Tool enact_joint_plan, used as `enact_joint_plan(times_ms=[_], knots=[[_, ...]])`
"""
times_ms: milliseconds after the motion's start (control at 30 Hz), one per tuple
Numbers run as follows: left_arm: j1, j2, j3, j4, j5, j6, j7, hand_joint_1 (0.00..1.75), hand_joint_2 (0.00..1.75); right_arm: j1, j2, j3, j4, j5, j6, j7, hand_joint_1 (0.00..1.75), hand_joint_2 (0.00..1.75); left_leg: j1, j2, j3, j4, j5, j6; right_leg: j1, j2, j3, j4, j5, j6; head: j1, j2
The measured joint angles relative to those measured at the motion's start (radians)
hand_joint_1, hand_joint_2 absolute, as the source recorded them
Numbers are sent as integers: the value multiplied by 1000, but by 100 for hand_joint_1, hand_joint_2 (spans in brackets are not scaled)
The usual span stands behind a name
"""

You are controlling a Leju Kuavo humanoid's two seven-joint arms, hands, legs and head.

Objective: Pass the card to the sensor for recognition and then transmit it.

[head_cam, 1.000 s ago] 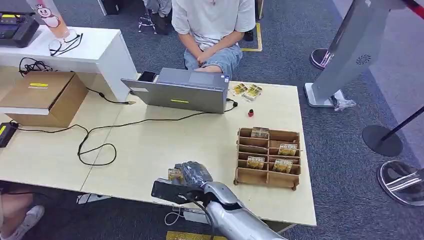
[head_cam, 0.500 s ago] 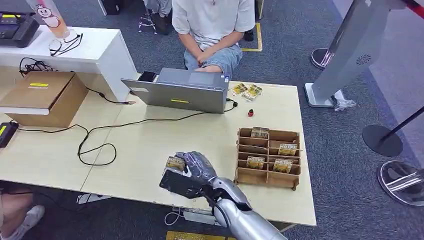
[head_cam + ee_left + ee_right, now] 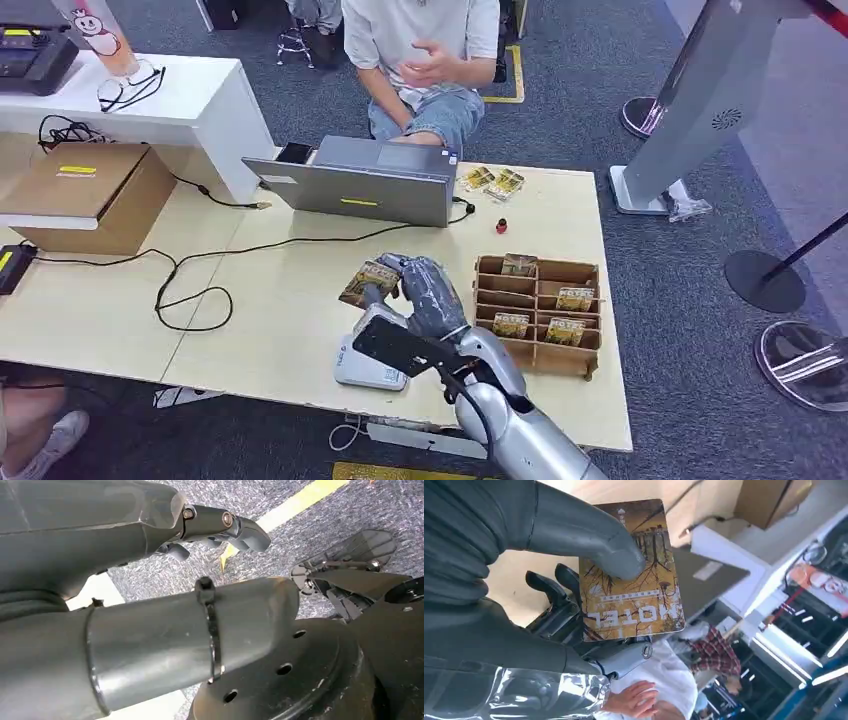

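Observation:
My right hand point(image 3: 425, 293) hovers over the middle of the table and pinches a yellow-brown hotel card point(image 3: 368, 281). In the right wrist view the thumb point(image 3: 589, 545) presses on the card point(image 3: 634, 595), with dark fingers point(image 3: 555, 584) behind it. The card is tilted and sticks out to the hand's left. A white-grey sensor point(image 3: 366, 366) lies flat near the table's front edge, just below and nearer than the card. My left hand point(image 3: 227, 526) hangs over the carpet floor with its fingers loosely apart, holding nothing.
A wooden rack point(image 3: 538, 352) with several cards stands right of the hand. A laptop point(image 3: 365, 181), loose cards point(image 3: 493, 182) and a small red thing point(image 3: 501, 226) lie further back. A person point(image 3: 420, 40) sits behind the table. A black cable point(image 3: 190, 290) trails across the left part.
My right hand rose and moved from the front edge toward the table's middle with the card, uncovering the white sensor. The seated person lifted a hand.

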Motion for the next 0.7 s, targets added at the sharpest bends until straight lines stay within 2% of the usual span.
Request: enact_joint_plan(times_ms=[333,500,700], knots=[[-9,0,0,0,-24,3,3,0,0,-53,-2,-24,-5,54,-85,-8,175,175,0,0,0,0,0,0,0,0,0,0,0,0,0,0],[-14,-2,0,0,-35,3,5,0,0,-93,1,-29,23,161,-187,-7,175,175,0,0,0,0,0,0,0,0,0,0,0,0,0,0],[-14,-5,0,0,-40,2,5,0,0,-137,20,-36,85,239,-251,1,175,175,0,0,0,0,0,0,0,0,0,0,0,0,0,0]])
